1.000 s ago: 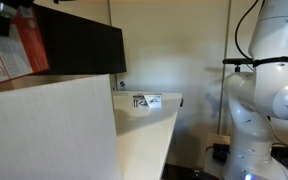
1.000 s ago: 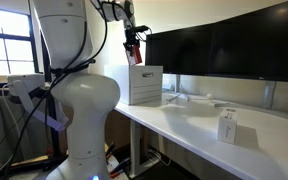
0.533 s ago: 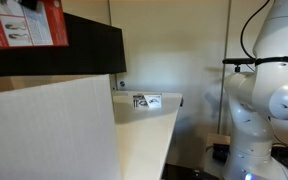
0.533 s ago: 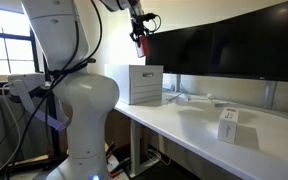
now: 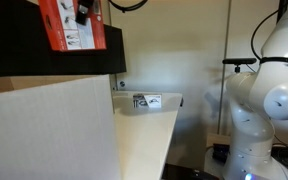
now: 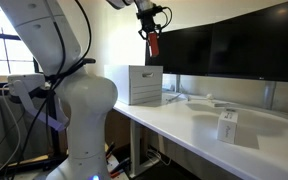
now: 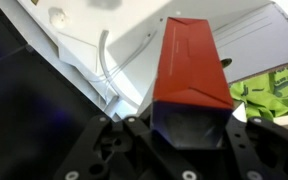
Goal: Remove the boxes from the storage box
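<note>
Jaws, clamped on the red carton point(image 6: 153, 42), have carried it higher and sideways, well above the storage box point(image 6: 144, 85); extraction appears complete, set-down pending.

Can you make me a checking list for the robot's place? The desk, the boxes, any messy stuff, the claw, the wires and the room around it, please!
Surface: white desk, with the storage box and a white carton on it.
Job's things: red carton up in the air; storage box on the desk; white carton standing on the desk.
Clutter: something green, cannot tell what.
Grippers: gripper shut on the red carton.
Cables: white cable on the white surface.
Surroundings: black monitors, window.
</note>
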You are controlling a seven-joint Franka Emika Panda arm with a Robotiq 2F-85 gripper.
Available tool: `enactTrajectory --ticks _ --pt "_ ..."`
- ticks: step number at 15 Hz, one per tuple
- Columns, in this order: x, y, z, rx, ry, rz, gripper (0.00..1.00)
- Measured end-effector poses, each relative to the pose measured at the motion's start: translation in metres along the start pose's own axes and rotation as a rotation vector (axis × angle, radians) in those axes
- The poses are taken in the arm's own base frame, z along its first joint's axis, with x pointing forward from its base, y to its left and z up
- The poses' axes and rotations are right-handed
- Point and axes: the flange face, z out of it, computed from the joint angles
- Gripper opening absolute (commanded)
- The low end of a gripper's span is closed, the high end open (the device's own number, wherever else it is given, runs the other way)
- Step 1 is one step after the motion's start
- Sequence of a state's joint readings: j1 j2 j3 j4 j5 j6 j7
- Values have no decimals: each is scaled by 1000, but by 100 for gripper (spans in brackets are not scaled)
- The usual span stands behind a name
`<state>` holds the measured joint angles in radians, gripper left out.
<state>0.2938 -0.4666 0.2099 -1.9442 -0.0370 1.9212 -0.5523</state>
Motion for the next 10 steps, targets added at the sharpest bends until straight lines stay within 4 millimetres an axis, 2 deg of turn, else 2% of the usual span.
enactTrajectory --ticks 2,5,10 --pt "-23 -1 1 -28 -38 99 17" --pt "-46 -14 14 -53 -96 245 17" --pt "-87 -35 53 -62 -192 485 17"
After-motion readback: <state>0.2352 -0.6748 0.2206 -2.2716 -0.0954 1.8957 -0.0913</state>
